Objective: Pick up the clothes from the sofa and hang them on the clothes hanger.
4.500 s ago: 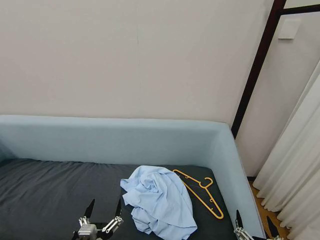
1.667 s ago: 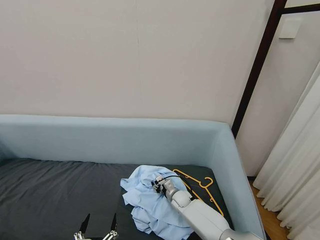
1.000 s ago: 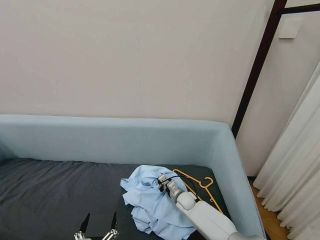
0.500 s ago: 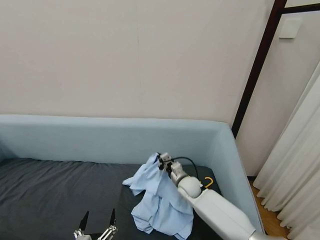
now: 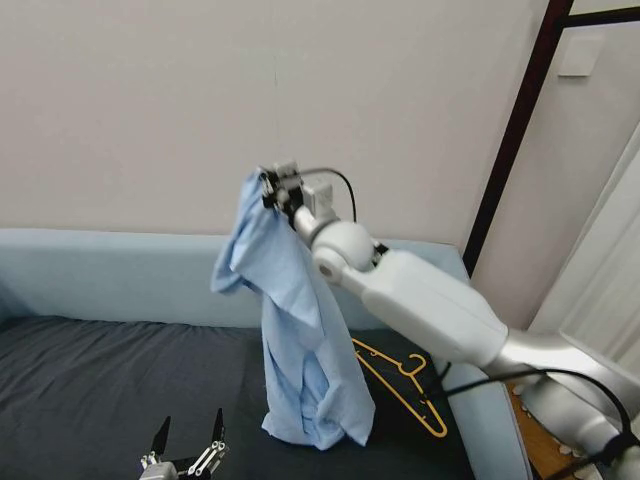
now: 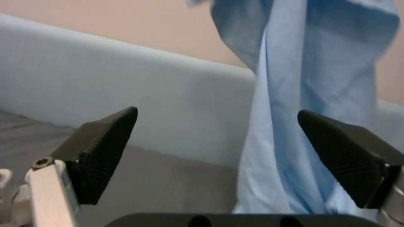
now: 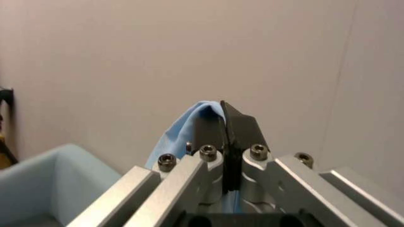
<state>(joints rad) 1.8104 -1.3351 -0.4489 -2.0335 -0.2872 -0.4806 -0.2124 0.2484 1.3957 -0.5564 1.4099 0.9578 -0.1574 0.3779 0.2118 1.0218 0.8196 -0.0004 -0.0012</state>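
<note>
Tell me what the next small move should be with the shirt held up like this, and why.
Probably raise the right gripper a little higher. Its jaws are shut on the blue shirt, whose lower end seems to rest bunched on the sofa seat beside the orange hanger. Clearing the seat would let it hang free. The left gripper sits open, low over the seat.

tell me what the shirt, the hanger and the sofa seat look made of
Shirt: thin matte cloth, probably cotton; it drapes in soft folds from the right gripper. Hanger: orange, thin and smooth, likely plastic or coated wire. Sofa seat: dark grey matte fabric, faintly creased.
</note>
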